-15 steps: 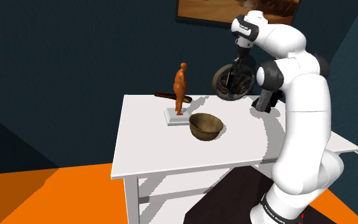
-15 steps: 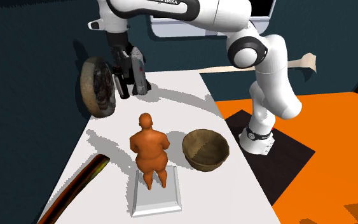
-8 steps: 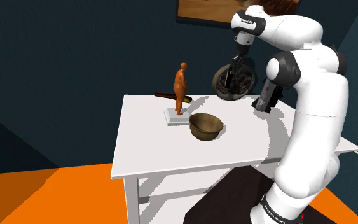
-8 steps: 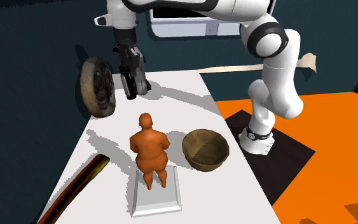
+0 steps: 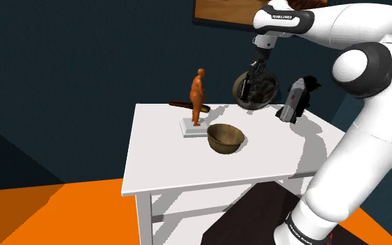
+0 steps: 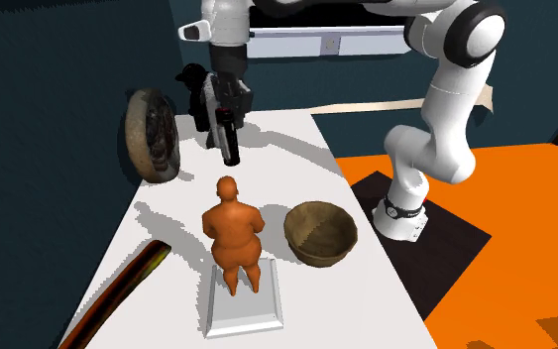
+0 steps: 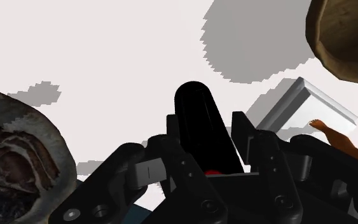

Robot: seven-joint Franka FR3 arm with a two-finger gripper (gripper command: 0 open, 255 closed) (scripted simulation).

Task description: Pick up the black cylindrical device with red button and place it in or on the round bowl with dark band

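Observation:
The black cylindrical device (image 7: pixel 198 121) is clasped between my gripper's (image 7: pixel 206 141) fingers, its red button showing close to them. In the second exterior view my gripper (image 6: pixel 225 117) holds the device (image 6: pixel 231 147) tilted in the air above the white table's (image 6: pixel 366 288) far end, tip pointing down. The round brown bowl (image 6: pixel 320 233) with a darker rim stands empty, nearer that camera and to that view's right of the device. In the shoulder view the gripper (image 5: pixel 253 80) hangs in front of a round dark object, up and to the right of the bowl (image 5: pixel 225 138).
An orange figurine (image 6: pixel 235 233) on a pale base stands beside the bowl. A round wheel-like object (image 6: pixel 153 134) leans at the table's far side. A dark stick (image 6: pixel 128 283) lies near the figurine. A grey-and-black shape (image 5: pixel 295 101) shows at the shoulder view's back right.
The gripper has risen with the device and shifted to the second exterior view's right. The device now tilts off the table. The arm's elbow has swung upward.

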